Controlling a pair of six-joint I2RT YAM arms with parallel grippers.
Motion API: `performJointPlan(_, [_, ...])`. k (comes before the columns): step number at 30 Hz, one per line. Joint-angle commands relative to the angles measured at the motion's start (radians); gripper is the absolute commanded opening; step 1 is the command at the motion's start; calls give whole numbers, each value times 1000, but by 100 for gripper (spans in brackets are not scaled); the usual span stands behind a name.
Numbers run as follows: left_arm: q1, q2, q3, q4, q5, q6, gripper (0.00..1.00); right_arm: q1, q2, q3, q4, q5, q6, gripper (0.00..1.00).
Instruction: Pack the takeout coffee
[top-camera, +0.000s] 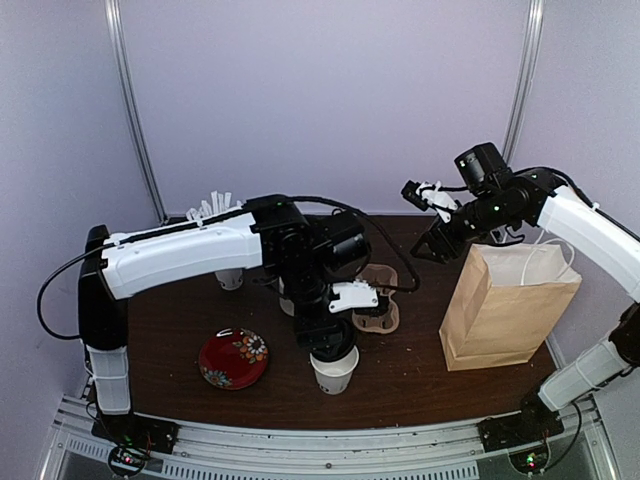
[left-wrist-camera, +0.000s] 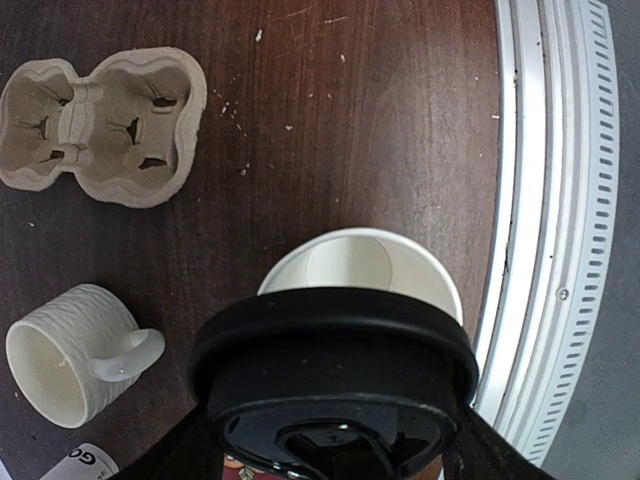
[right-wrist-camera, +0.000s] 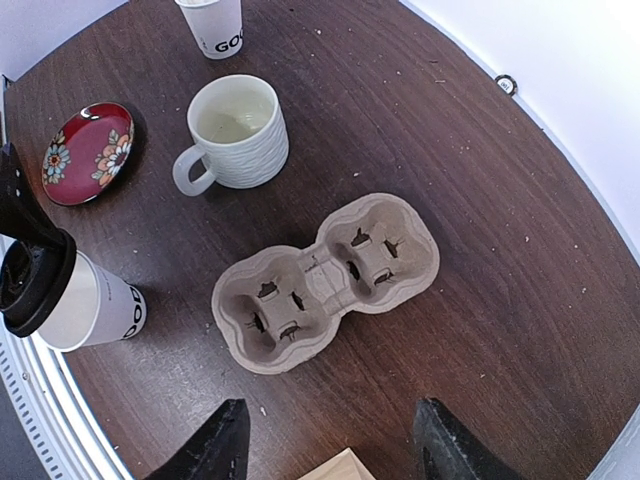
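Observation:
The takeout coffee cup (top-camera: 335, 375) is a white paper cup with black lettering, standing open near the table's front edge. It also shows in the left wrist view (left-wrist-camera: 365, 262) and the right wrist view (right-wrist-camera: 105, 308). My left gripper (top-camera: 328, 338) is shut on the round black lid (left-wrist-camera: 335, 350) and holds it just above the cup's mouth. The lid covers part of the mouth, and the near part of the rim still shows. The lid also shows in the right wrist view (right-wrist-camera: 35, 282). My right gripper (top-camera: 440, 245) is open and empty, high above the table left of the paper bag.
A brown paper bag (top-camera: 505, 305) stands open at the right. A pulp cup carrier (right-wrist-camera: 325, 280) lies mid-table. A white ribbed mug (right-wrist-camera: 235, 135), a red flowered plate (top-camera: 233, 358) and a smaller cup of straws (top-camera: 228, 275) stand to the left. A metal rail (left-wrist-camera: 540, 200) edges the table front.

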Motion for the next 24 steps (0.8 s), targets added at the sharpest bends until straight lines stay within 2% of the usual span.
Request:
performJointPlan(1, [-8,19,52,-48,-7,12,73,1,-9,-1,18,7,-1,60])
performJointPlan(24, [-14,103,83,-65,2,22,74,1,-4,-17,14,-28,-5,60])
